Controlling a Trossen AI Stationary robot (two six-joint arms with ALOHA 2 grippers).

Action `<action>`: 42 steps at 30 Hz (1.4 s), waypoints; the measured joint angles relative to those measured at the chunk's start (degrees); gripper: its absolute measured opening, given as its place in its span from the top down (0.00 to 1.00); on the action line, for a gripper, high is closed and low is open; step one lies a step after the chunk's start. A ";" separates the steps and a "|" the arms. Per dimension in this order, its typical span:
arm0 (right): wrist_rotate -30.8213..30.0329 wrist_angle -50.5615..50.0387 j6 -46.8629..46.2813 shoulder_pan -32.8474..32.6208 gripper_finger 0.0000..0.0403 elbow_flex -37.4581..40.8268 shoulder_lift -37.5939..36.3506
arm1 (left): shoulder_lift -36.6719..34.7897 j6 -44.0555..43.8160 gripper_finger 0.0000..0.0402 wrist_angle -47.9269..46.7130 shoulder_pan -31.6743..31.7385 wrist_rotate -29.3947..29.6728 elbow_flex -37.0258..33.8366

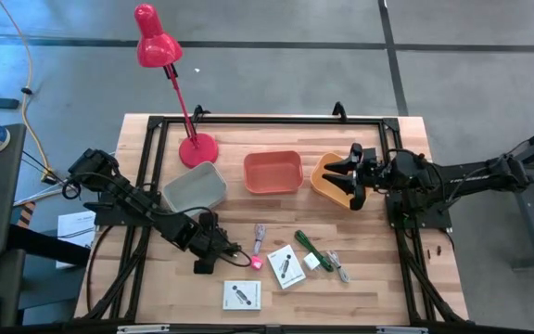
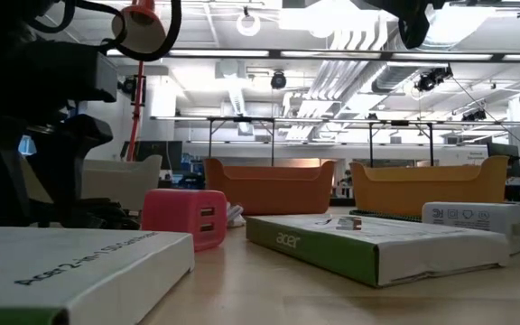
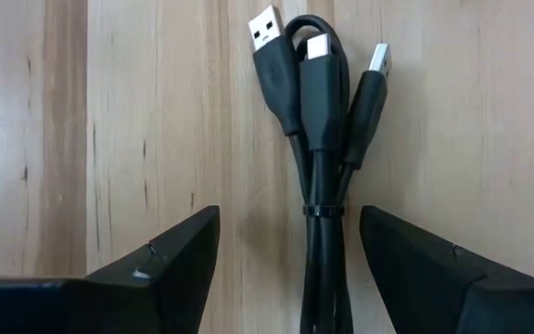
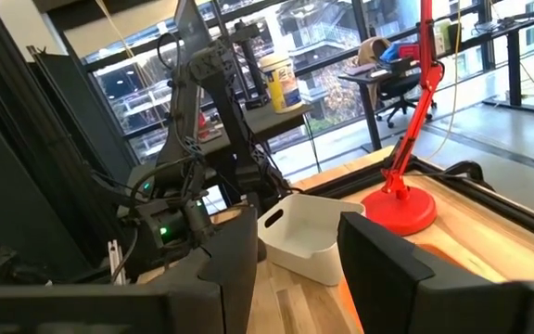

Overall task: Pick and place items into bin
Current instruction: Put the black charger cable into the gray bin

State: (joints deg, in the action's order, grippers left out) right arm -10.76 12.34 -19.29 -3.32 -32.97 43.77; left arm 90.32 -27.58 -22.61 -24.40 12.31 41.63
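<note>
My left gripper (image 1: 219, 250) is low over the table's near-left part, open. In the left wrist view its fingers (image 3: 179, 250) stand on either side of the bundled black cable (image 3: 323, 139), which lies flat on the wood, apart from both. Beside it lie a pink block (image 1: 256, 263), a bundled grey cable (image 1: 260, 232), two white boxes (image 1: 242, 295) (image 1: 286, 266), a bundled green cable (image 1: 311, 249) and a white block (image 1: 312, 263). My right gripper (image 1: 352, 176) hovers open above the yellow bin (image 1: 327, 181), holding nothing.
A grey bin (image 1: 195, 187), a red-orange bin (image 1: 273, 172) and the yellow bin stand in a row across the table's middle. A red desk lamp (image 1: 197, 148) stands behind the grey bin. Another bundled grey cable lies right of the white block. Bare wood runs along the near edge.
</note>
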 joint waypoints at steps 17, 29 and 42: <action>-0.22 -0.79 -0.19 0.00 0.65 0.00 0.00 | 0.00 0.38 0.64 0.17 0.00 -0.10 0.00; -0.24 -1.16 -0.19 -0.01 0.65 0.00 0.00 | 0.00 1.82 0.73 0.20 0.00 -0.30 0.00; -3.17 -1.99 -1.42 0.01 0.65 0.00 0.02 | 3.36 1.37 0.74 2.99 -0.02 0.09 0.13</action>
State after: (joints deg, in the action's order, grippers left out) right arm -13.93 10.35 -20.72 -3.31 -32.97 43.79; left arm 93.68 -26.22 -19.62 -24.43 12.40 41.76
